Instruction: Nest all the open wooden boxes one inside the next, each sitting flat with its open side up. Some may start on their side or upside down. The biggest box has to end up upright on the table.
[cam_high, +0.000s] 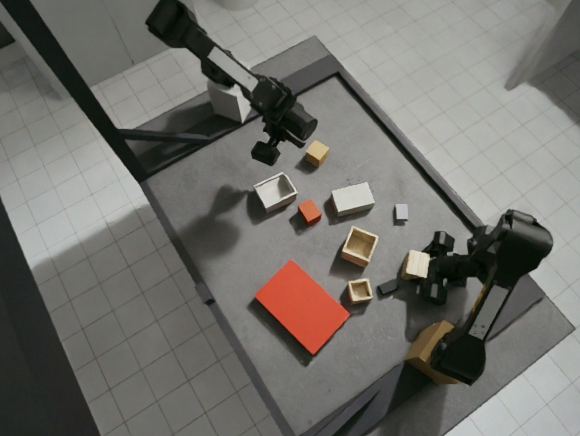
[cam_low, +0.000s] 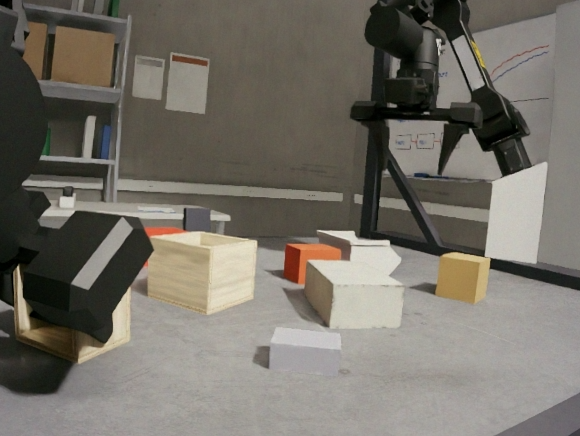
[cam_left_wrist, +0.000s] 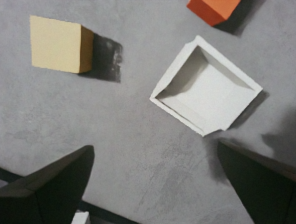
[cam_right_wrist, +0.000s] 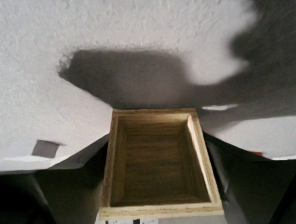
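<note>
Apparently unbranded wooden box (cam_high: 416, 265) (cam_low: 121, 316) (cam_right_wrist: 157, 160), illegible whiteboard (cam_low: 530, 65) scribbles

The wooden box (cam_right_wrist: 159, 206) shows its open side between the dark jaws.

My two arms (cam_high: 235, 70) (cam_high: 492, 305) were matte black, with rounded joint housings and a pale grey strip along each; one link (cam_low: 479, 55) bore a yellow marking, and my left gripper (cam_low: 416, 172) (cam_left_wrist: 156, 149) had tapering dark fingers.

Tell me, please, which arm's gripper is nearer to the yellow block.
Left. The left gripper hovers just beside the yellow block, above the table; the right gripper is across the table, around the wooden box on its side.
</note>
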